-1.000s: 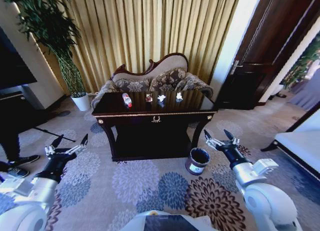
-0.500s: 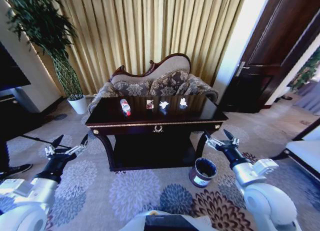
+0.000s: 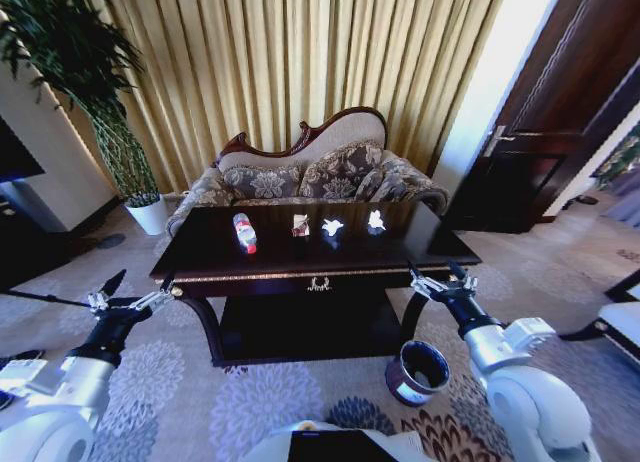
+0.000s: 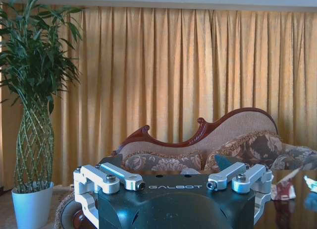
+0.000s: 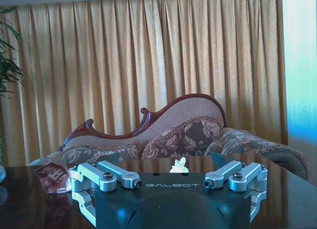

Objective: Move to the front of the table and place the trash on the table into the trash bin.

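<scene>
Both arms extended level toward the table [image 3: 300,267], left gripper [image 3: 133,290] and right gripper [image 3: 441,278] spread wide and empty, trash [image 3: 244,232] beyond them on top, trash bin [image 3: 418,372] below the right gripper

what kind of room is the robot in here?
Probably a hotel suite or formal sitting room. An ornate carved sofa stands before full-length gold curtains, with a glossy dark wooden table in front of it on patterned floral carpet and a tall potted plant beside it.
</scene>
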Motion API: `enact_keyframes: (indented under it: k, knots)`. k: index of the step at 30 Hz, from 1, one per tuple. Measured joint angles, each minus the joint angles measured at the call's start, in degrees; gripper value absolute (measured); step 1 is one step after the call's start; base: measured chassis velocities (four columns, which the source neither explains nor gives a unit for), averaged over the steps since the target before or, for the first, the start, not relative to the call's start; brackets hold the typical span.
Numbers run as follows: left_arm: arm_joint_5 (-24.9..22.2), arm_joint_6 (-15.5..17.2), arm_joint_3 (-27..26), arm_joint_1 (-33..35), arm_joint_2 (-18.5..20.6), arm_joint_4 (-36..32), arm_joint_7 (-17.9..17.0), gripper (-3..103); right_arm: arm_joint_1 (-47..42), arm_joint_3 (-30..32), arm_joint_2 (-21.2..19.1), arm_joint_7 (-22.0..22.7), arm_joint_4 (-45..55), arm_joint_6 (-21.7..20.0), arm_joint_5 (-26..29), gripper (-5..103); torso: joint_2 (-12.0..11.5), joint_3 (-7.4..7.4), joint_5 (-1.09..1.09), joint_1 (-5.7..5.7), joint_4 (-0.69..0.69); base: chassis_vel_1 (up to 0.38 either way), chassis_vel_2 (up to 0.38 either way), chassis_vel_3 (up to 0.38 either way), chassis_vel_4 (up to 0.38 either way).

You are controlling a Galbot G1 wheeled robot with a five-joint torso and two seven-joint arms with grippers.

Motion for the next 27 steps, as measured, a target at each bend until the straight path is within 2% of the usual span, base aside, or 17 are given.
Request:
enact_keyframes:
  k: [4, 9, 10, 12, 17, 18, 22, 24, 27]
  knots:
    - [0.0, -0.1, -0.1, 0.1, 0.1, 0.0, 0.0, 100, 0.3, -0.2, -0.5, 0.0, -0.9, 0.1, -0.3, 100, 0.0, 0.02, 0.01, 0.05, -0.01, -0.118, 0.128, 0.155, -0.112]
    - [-0.1, -0.2, -0.3, 0.4, 0.5, -0.3, 0.0, 100, 2.5, -0.6, -3.0, 0.1, -2.8, -2.4, -0.4, 100, 0.0, 0.01, 0.0, 0.01, -0.01, -0.011, 0.015, 0.009, -0.008]
    - [-0.1, -0.3, -0.6, 0.8, 0.7, -0.4, 0.0, 100, 4.1, -0.9, -4.6, 0.5, -3.7, -4.2, 0.9, 100, 0.0, -0.02, 0.01, -0.04, 0.0, 0.0, 0.0, 0.0, 0.0]
    - [-0.1, -0.4, -0.7, 1.0, 0.7, -0.4, -0.1, 100, 4.8, -1.2, -5.3, 1.1, -4.0, -4.7, 1.7, 100, 0.0, -0.02, 0.01, -0.05, 0.01, 0.0, 0.0, 0.0, 0.0]
    - [-1.0, -0.6, -1.9, 1.5, 1.4, -0.4, -0.4, 100, 11.5, -3.4, -11.4, 5.0, -8.9, -9.9, 7.7, 100, 0.0, -0.01, 0.01, -0.05, -0.01, 0.0, 0.0, 0.0, 0.0]
    - [-1.0, -0.6, -1.9, 1.5, 1.4, -0.4, -0.4, 100, 11.5, -3.4, -11.4, 5.0, -8.9, -9.9, 7.7, 100, 0.0, -0.01, 0.01, -0.05, -0.01, 0.0, 0.0, 0.0, 0.0]
    - [-1.3, -0.6, -2.3, 1.8, 1.4, -0.4, -0.7, 100, 18.9, -6.3, -16.4, 7.2, -14.4, -11.9, 12.0, 100, 0.0, 0.01, 0.01, 0.01, 0.01, 0.0, 0.0, 0.0, 0.0]
    - [-1.3, -0.6, -2.2, 1.9, 1.3, -0.4, -0.9, 100, 20.3, -7.0, -17.4, 7.5, -15.4, -12.1, 12.8, 100, 0.0, 0.01, 0.01, 0.01, 0.01, 0.0, 0.0, 0.0, 0.0]
    - [-1.3, -0.6, -2.0, 1.9, 0.9, -0.4, -1.5, 100, 26.2, -11.3, -20.2, 9.9, -19.8, -12.3, 15.1, 100, 0.0, 0.0, 0.01, 0.0, 0.0, 0.0, 0.0, 0.0, 0.0]
